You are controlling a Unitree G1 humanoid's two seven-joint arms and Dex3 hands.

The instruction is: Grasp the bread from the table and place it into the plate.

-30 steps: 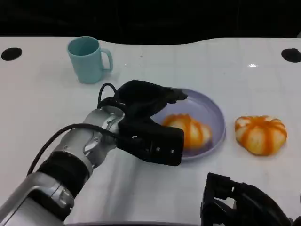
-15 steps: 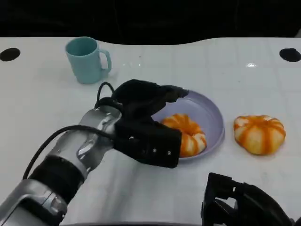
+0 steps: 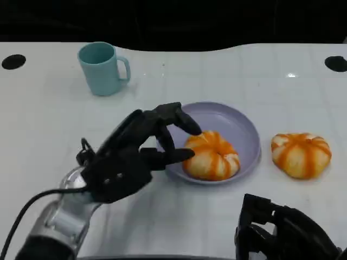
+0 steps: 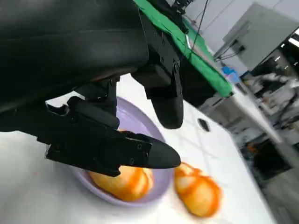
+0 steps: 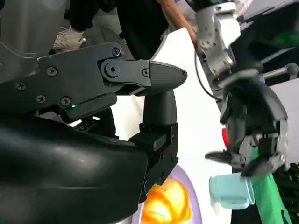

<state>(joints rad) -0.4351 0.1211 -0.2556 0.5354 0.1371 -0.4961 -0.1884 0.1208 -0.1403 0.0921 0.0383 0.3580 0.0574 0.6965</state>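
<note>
An orange-striped bread bun [image 3: 211,156] lies inside the lilac plate [image 3: 243,128] at the table's centre; it also appears in the left wrist view as the bun [image 4: 122,181] on the plate [image 4: 134,122]. A second bun [image 3: 300,154] sits on the table right of the plate, seen too as the bun [image 4: 198,191]. My left hand [image 3: 134,155] hovers just left of the plate, fingers partly closed, holding nothing. My right hand [image 3: 282,233] rests low at the front right, nothing between its fingers [image 5: 140,74].
A teal mug [image 3: 102,68] stands at the back left of the white table, and shows in the right wrist view as the mug [image 5: 229,191]. Black round holes [image 3: 13,61] mark the table's far corners. A person [image 5: 135,23] stands beside the table.
My left hand has drawn back from over the plate toward the near left and partly closed its fingers. The bun it covered now lies free in the plate.
</note>
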